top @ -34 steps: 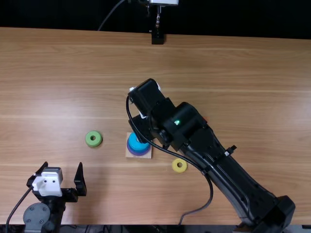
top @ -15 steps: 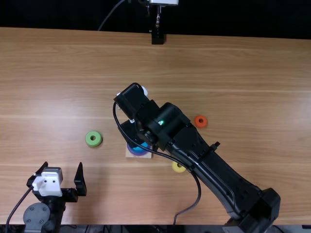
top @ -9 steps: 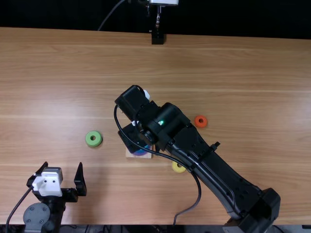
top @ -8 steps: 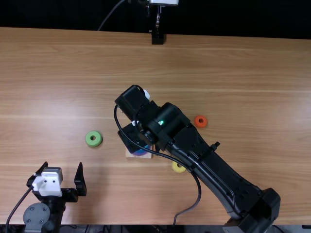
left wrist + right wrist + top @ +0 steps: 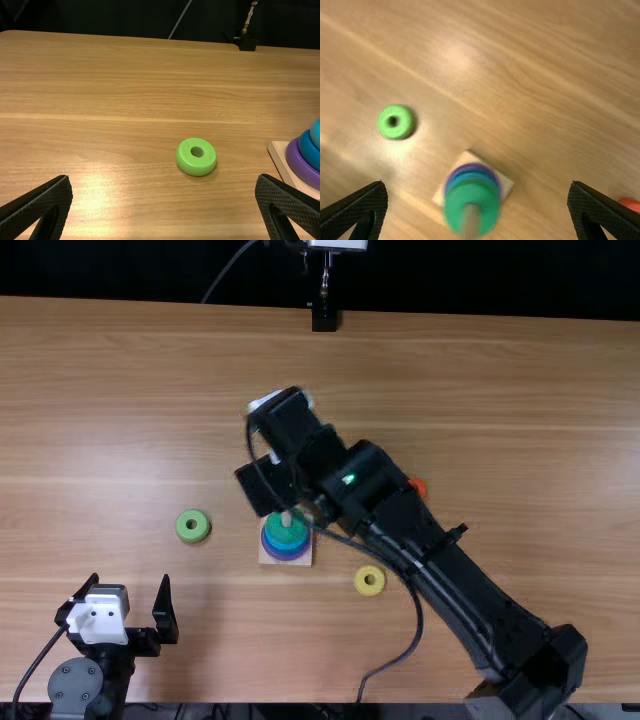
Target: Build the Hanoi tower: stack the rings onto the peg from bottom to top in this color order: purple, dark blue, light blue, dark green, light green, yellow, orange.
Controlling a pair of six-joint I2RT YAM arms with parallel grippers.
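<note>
Reaching in from the near side, R arm (image 5: pixel 450 585) hung w/ its wrist beside and partly over the wooden base (image 5: pixel 280 155) mid-counter. R pincer (image 5: pixel 479 182) stood wide, nothing in its grip; peg (image 5: pixel 471 220) showed btwn its fingers in its own wrist view. On the base, bottom to top: purple ring (image 5: pixel 301 162), dk blue ring (image 5: pixel 309 149), lt blue ring (image 5: pixel 316 134), dk green ring (image 5: pixel 457 202); bare peg tip poked up above. Four on, three to go; order looked right.

Next up, prob. lt green ring (image 5: pixel 193 526). It lay flat on the counter (image 5: pixel 480 360), hole up, L of the base and well apart from it. Being round, it had no long axis, so grip angle was likely free. From R pincer, it lay off toward the robot's L. L pincer (image 5: pixel 164 177), also wide and w/o a load, sat by the near edge; from there the ring lay farther in and a bit R. Hard to call which pincer was nearer; R seemed the likelier pick, given its spot by the stack.

Room: bare wood all round that ring, well in from the far edge. Tighter on the R: yellow ring (image 5: pixel 369 581) lay near the base's R side, close to R arm; orange ring (image 5: pixel 418 487) farther out, partly under it. Swinging low might knock the stack.
</note>
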